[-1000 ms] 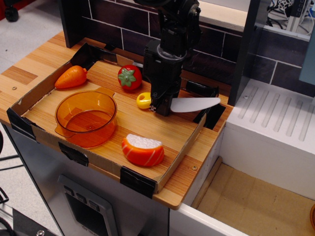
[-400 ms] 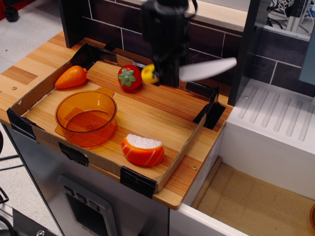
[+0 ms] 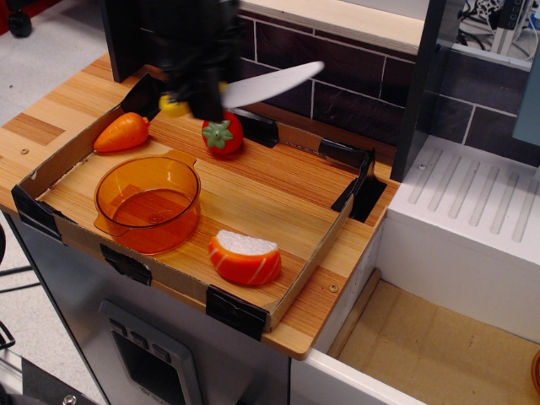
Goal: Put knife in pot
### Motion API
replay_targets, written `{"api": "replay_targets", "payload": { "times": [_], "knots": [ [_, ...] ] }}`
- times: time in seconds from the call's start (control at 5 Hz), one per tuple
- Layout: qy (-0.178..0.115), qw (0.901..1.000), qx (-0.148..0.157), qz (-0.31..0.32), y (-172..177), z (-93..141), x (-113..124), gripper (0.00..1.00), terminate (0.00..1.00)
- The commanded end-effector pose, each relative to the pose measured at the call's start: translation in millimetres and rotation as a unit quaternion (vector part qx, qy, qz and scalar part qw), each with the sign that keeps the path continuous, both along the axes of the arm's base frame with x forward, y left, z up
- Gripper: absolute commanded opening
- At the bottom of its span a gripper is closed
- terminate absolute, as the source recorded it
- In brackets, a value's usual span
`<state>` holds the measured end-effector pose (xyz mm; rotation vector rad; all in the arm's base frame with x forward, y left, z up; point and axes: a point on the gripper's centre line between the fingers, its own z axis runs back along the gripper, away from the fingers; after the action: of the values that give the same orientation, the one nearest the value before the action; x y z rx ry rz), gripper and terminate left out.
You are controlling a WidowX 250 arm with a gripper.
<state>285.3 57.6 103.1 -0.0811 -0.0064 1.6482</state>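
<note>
My gripper (image 3: 202, 97) is blurred by motion at the upper left and is shut on the knife. The knife's white blade (image 3: 270, 84) sticks out to the right and its yellow handle end (image 3: 173, 106) shows on the left. The knife is held in the air above the back of the tray, over the tomato. The translucent orange pot (image 3: 148, 202) stands empty at the tray's front left, below and in front of the gripper.
A cardboard tray (image 3: 278, 299) with black corner pieces lies on the wooden counter. In it are a toy carrot (image 3: 121, 132), a red tomato (image 3: 223, 135) and an orange-and-white food wedge (image 3: 245, 257). A dark tiled wall stands behind. A white sink unit (image 3: 472, 219) is on the right.
The gripper has lifted the knife off the tray floor and carried it left, from the tray's middle right to above the tomato.
</note>
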Motion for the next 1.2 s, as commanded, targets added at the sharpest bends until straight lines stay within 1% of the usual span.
{"api": "replay_targets", "payload": {
  "times": [0.0,0.2,0.4,0.6,0.8,1.0],
  "knots": [
    [-0.015,0.9987,0.029,-0.038,36,-4,-18,0.0,0.0],
    [-0.014,0.9981,0.041,-0.043,40,-13,-22,0.0,0.0],
    [-0.01,0.9967,0.057,-0.057,46,-27,-27,0.0,0.0],
    [-0.003,0.9964,0.063,-0.056,46,-32,-26,0.0,0.0],
    [-0.002,0.9958,0.067,-0.063,44,-34,-26,0.0,0.0],
    [-0.018,0.9959,0.048,-0.075,41,-24,-25,1.0,0.0]
  ]
}}
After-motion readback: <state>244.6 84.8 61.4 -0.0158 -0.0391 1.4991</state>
